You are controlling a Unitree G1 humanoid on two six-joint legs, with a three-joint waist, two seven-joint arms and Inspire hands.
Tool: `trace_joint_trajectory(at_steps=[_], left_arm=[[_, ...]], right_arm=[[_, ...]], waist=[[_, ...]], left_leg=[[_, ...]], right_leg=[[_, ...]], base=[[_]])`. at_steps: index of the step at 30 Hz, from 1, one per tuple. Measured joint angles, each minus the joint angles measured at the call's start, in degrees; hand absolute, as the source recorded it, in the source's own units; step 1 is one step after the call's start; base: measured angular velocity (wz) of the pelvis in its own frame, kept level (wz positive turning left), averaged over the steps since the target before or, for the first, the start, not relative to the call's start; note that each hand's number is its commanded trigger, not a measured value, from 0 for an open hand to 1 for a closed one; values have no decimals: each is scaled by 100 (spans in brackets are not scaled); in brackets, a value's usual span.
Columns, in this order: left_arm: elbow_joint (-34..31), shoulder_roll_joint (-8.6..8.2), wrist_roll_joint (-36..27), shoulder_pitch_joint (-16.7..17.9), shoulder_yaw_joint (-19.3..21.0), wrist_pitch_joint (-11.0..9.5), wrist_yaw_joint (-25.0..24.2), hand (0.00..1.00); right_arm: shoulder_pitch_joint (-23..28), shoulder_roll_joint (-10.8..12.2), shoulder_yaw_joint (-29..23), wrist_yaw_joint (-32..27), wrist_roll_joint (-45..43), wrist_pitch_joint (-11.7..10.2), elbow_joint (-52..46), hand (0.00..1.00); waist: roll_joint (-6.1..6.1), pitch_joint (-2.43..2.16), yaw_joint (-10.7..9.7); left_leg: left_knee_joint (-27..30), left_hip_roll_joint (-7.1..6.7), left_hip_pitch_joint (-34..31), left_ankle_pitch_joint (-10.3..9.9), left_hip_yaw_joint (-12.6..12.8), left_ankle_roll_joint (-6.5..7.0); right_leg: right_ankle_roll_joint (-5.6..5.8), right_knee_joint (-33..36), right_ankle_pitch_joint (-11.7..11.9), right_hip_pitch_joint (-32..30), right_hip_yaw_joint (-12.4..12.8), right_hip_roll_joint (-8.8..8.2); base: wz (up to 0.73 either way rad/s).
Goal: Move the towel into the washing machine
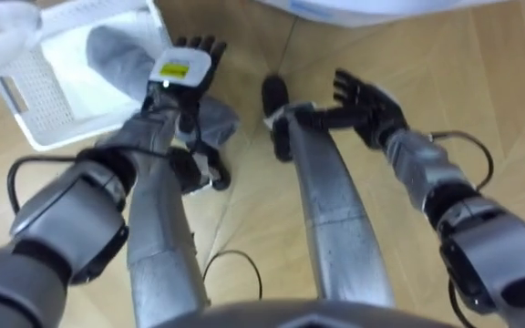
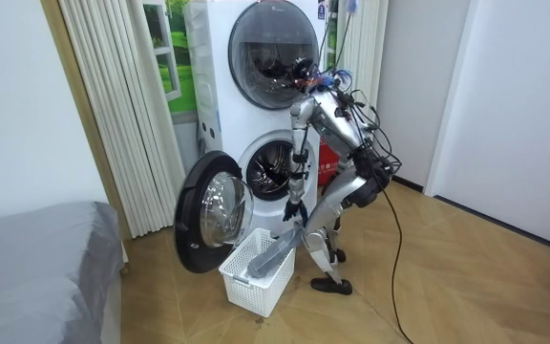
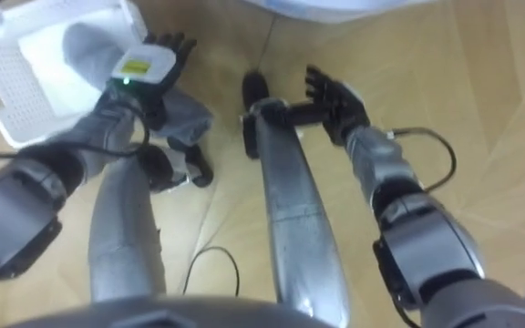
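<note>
Towel draped over the basket's rim, not yet in the machine.
The grey towel (image 1: 117, 50) lay mostly in the white basket (image 1: 35, 100) on the floor, with one end drawn over the rim and up to the left hand (image 1: 188, 66), whose fingers were open over the cloth. The right hand (image 1: 367, 100) hung spread wide and empty beside it, well apart from the towel. In the room view the robot stood bent before the washing machine (image 2: 256, 105), whose lower door (image 2: 208, 215) was swung open on a drum (image 2: 273, 172) holding no towel. By this judgement, pickup had only begun; lifting the towel clear, carrying it and loading it remained.
</note>
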Motion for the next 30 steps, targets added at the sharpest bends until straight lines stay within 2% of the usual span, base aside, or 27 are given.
trace_joint_trajectory(at_steps=[5,7,10,13,14,16,20,23,30], left_arm=[[8,128,-411,-17,-283,1,-664,0],[13,183,-522,-21,-368,4,-1015,0],[15,182,-530,-55,-405,6,-1343,0],[15,164,-527,-89,-437,5,-1573,0],[14,171,-527,-90,-460,5,-1614,3],[14,194,-522,-130,-527,13,-1776,100],[22,213,-525,-176,-686,46,-2027,100],[13,207,-525,-239,-773,170,-2224,100],[-24,164,-517,-281,-788,421,-2472,100]], right_arm=[[-19,37,111,17,-7,-55,-143,0],[-52,143,114,-13,-8,-55,-109,0],[-71,215,115,-49,-9,-83,-92,0],[-122,213,114,-51,-3,-112,-15,0],[-130,212,114,-52,-2,-112,-4,0],[-196,207,114,-40,-18,-126,120,0],[-241,179,114,-50,-64,-125,152,0],[-242,153,101,-67,-97,-125,166,0],[-258,144,40,-59,-189,-108,235,0]], waist=[[-72,2,-255],[-155,-1,-360],[-236,-2,-423],[-237,-3,-427],[-237,-3,-423],[-236,-3,-422],[-234,-2,-411],[-227,-6,-423],[-212,-13,-383]], left_leg=[[-53,-37,-98,12,48,30],[-100,-36,-102,10,66,34],[-115,-26,-121,-10,66,32],[-116,-20,-163,-27,65,48],[-119,-16,-173,-27,64,48],[-144,-31,-191,-26,51,51],[-232,-54,-198,-18,54,65],[-335,-88,-198,-6,59,81],[-522,-145,-151,44,82,116]], right_leg=[[-2,-11,-2,-135,-20,-71],[-12,-38,-7,-152,-25,-78],[-22,-51,-22,-172,-46,-78],[-13,-72,-29,-200,-62,-83],[-13,-85,-29,-203,-69,-83],[-10,-123,-27,-205,-111,-115],[2,-221,-16,-198,-178,-171],[-4,-300,-12,-193,-282,-261],[26,-431,9,-143,-292,-305]], base=[[0],[0],[0],[-1],[0],[0],[0],[0],[1]])
